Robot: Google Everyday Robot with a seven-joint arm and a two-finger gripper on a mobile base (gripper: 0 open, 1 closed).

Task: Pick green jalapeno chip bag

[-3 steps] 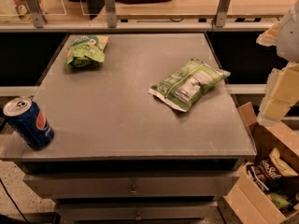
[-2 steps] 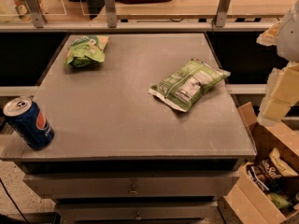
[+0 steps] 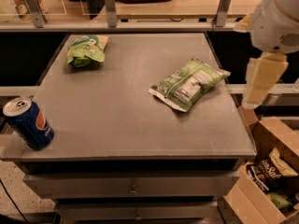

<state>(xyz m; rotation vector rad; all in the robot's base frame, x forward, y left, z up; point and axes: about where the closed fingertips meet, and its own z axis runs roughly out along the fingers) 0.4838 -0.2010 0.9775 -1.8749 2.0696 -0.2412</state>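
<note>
The green jalapeno chip bag (image 3: 189, 84) is the olive-green elongated bag with a white label panel. It lies flat on the right half of the grey table (image 3: 117, 120), angled with one end toward the far right. My gripper (image 3: 256, 96) hangs at the right edge of the view, just past the table's right edge. It is to the right of the bag and apart from it, below the white arm housing (image 3: 280, 17).
A smaller lime-green bag (image 3: 85, 49) lies at the table's far left. A blue Pepsi can (image 3: 29, 123) stands at the near left corner. An open cardboard box (image 3: 268, 181) of snack bags sits on the floor at the right. A railing with posts runs behind the table.
The arm and gripper have shifted a little to the left, toward the table's right edge. The bags and the can have not moved.
</note>
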